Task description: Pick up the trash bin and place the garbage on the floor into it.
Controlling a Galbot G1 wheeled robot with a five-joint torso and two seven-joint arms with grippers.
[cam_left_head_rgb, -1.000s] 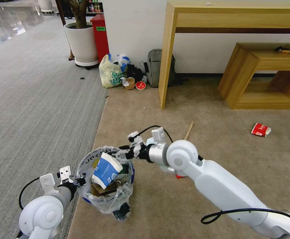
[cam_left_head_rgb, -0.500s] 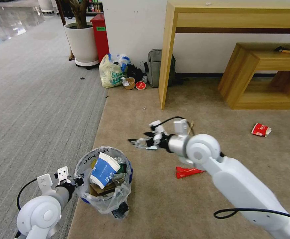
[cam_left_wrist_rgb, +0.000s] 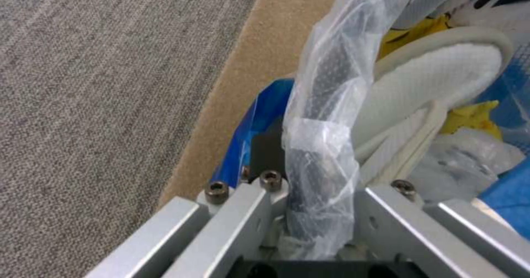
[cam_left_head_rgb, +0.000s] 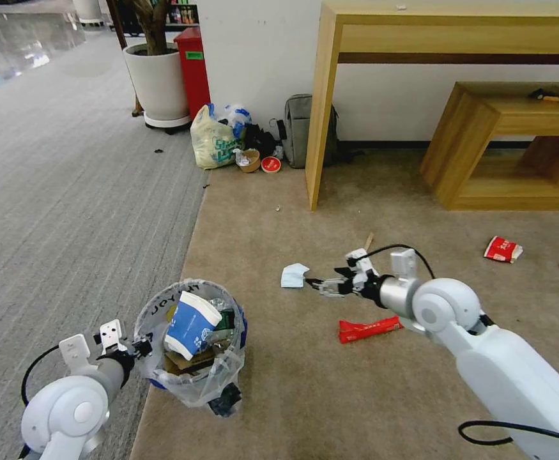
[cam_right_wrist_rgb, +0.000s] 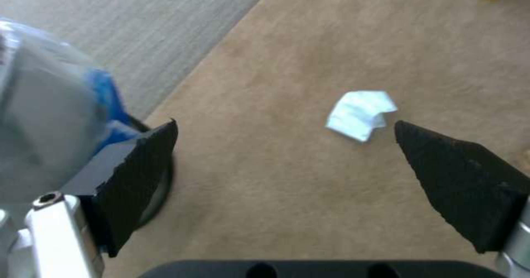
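1. Pale, crumpled tissue (cam_left_head_rgb: 294,275) lies on the short-pile beige carpet (cam_left_head_rgb: 356,396) just ahead of the right gripper (cam_left_head_rgb: 321,285), jaws spread wide.
2. I'd come down straight over it and pinch the raised fold.
3. Left gripper (cam_left_wrist_rgb: 309,212) is clamped on the bag-lined rim of the small round trash bin (cam_left_head_rgb: 190,345).

We record a white wall (cam_left_head_rgb: 260,57), a tall light-wood desk (cam_left_head_rgb: 330,83), a low light-wood shelf unit (cam_left_head_rgb: 483,134), grey ribbed carpet (cam_left_head_rgb: 68,191) beside beige-brown short-pile carpet (cam_left_head_rgb: 279,383), and a white round planter (cam_left_head_rgb: 158,83).
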